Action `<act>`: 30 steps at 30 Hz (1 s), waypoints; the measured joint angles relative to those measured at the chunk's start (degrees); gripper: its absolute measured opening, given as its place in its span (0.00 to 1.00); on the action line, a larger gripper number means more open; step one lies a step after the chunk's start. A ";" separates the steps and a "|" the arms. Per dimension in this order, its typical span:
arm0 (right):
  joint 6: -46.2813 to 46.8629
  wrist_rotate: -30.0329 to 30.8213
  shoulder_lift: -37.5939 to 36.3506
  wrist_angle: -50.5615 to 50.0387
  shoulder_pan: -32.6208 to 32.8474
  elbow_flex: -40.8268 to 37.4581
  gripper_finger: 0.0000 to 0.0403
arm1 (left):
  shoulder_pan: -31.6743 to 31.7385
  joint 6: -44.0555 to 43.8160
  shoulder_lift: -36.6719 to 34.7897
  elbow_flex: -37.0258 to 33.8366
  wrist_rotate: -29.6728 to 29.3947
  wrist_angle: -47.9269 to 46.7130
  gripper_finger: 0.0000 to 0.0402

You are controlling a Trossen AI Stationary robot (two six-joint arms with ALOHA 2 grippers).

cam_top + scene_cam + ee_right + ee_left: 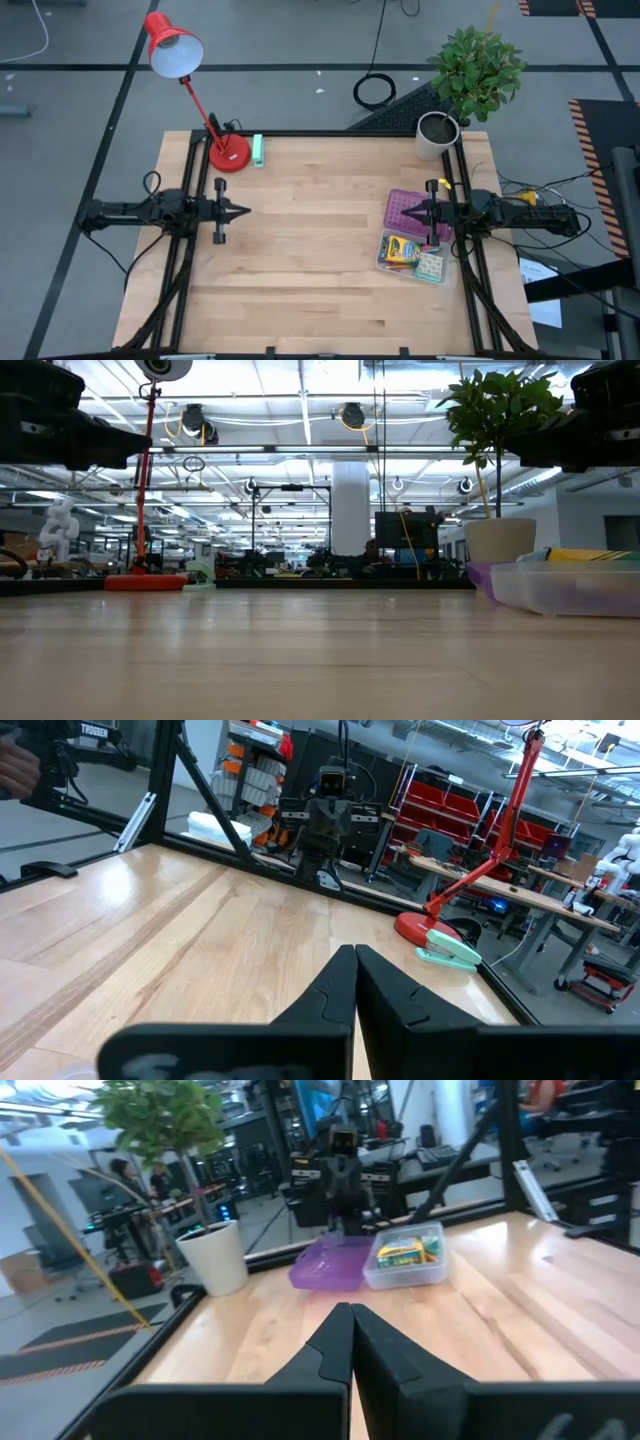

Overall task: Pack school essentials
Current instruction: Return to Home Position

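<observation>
Both claws closed: left claw (pixel 243 211), right claw (pixel 405 212).

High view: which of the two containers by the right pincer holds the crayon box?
The clear container, nearer the table's front edge. The purple one beside it looks empty.

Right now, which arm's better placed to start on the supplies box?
Right, likely. The right hand hangs shut directly over the purple lid and clear box holding the crayon box. The left hand, also shut, sits across the table.
</observation>
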 joint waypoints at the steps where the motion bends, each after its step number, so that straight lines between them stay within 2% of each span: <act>1: 0.00 0.02 0.00 0.00 0.00 0.00 0.00 | 0.17 0.01 0.00 0.00 0.85 -0.08 0.01; 7: 0.00 0.01 0.00 0.00 0.00 0.01 0.00 | 0.18 0.16 0.00 0.00 1.33 -0.15 0.01; 15: 0.00 0.00 0.00 0.00 0.00 0.00 0.00 | 0.18 -4.03 0.00 0.00 -0.21 -0.02 0.01; 30: 0.00 0.01 0.00 0.00 0.00 0.01 0.00 | 0.18 -4.02 0.00 0.00 -0.42 -0.02 0.01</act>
